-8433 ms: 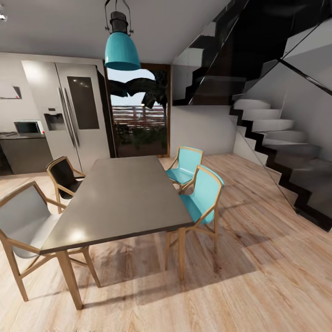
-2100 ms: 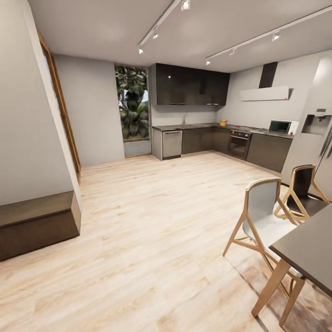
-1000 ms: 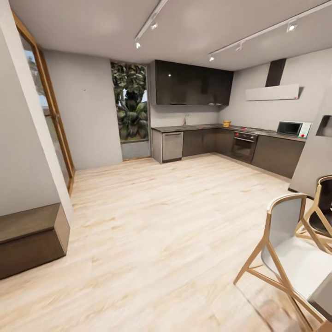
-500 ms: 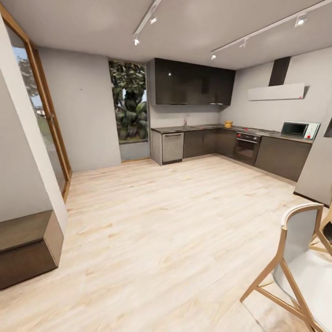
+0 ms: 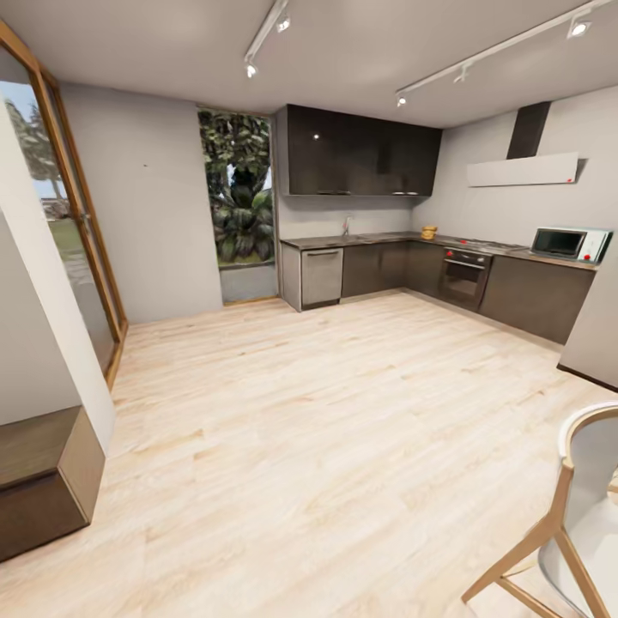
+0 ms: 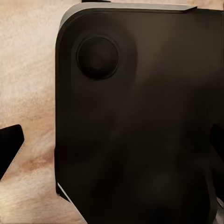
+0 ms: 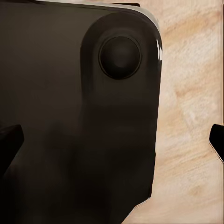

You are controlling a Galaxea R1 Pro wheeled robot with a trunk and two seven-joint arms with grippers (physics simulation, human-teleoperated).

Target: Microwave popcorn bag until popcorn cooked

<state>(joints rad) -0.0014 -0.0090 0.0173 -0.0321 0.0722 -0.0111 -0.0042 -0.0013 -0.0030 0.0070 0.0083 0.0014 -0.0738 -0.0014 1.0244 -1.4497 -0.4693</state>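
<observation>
Popcorn bag (image 5: 427, 233): small tan sack on the far tabletop (image 5: 378, 238), well ahead of both your end effectors and a little toward your right one, so the right arm is likely nearer; long axis too small to tell. Microwave (image 5: 570, 244): pale box further right on that tabletop, well apart from the bag, beyond the built-in oven (image 5: 464, 277). End effectors: each wrist view looks down on the dark robot base (image 6: 140, 121) over wood floor (image 5: 283, 446) with dark fingertips at the edges; apart or together, you cannot tell. Writing, brands: none legible.
</observation>
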